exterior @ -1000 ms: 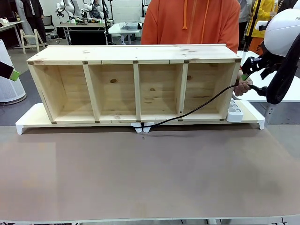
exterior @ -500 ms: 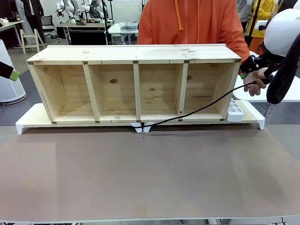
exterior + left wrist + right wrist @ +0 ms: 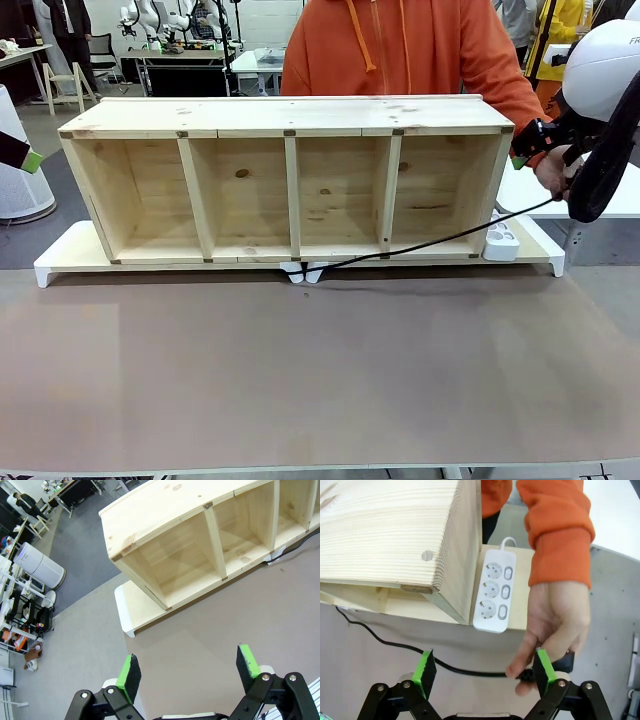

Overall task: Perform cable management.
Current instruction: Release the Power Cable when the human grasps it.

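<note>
At right of the front view, a hand [image 3: 553,172] holds the cable's [image 3: 430,243] plug end beside the right gripper [image 3: 530,145].

Right wrist view: the right gripper [image 3: 485,672] has its fingers [image 3: 426,669] spread wide, and the cable [image 3: 415,652] runs between them from the left edge to the hand [image 3: 555,627], which pinches the plug [image 3: 567,660] just at the right-hand finger; whether plug and pad touch, hard to say. Power strip [image 3: 494,591] lies above, beside the shelf [image 3: 395,535] end. In the front view the cable slants down-left to the stand's white feet [image 3: 303,270] under the shelf's [image 3: 285,180] middle, on the table [image 3: 300,370]. Left gripper [image 3: 187,672], seen in its wrist view, hangs spread and empty over bare table.
</note>
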Available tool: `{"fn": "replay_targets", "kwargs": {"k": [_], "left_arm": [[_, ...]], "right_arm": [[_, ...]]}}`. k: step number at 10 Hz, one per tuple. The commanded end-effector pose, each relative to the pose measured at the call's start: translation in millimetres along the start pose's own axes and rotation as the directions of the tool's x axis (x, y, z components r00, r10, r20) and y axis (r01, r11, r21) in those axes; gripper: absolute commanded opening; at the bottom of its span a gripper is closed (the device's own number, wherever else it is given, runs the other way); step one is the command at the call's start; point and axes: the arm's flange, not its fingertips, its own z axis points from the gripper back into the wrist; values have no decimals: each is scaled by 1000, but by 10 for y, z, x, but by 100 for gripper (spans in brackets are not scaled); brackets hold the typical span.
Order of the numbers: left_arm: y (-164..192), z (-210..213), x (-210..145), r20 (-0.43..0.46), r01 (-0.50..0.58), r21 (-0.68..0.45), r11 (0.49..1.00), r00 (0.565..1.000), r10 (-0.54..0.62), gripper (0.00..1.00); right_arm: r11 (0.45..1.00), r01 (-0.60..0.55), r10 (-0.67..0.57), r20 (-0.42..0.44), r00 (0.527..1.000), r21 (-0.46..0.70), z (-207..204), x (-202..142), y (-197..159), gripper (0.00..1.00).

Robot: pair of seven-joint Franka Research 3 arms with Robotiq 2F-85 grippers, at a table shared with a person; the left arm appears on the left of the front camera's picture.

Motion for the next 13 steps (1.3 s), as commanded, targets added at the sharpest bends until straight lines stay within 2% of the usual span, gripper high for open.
{"fn": "replay_targets", "kwargs": {"k": [1, 13], "left_arm": [[3, 7, 4, 4, 0, 4, 1000, 1000, 0, 100], [3, 7, 4, 4, 0, 4, 1000, 1000, 0, 100]], "right_arm": [[1000, 12, -12, -4, 1000, 1, -5, -4, 3, 100], [1000, 12, -12, -4, 1000, 1, -5, -4, 3, 100]]}}
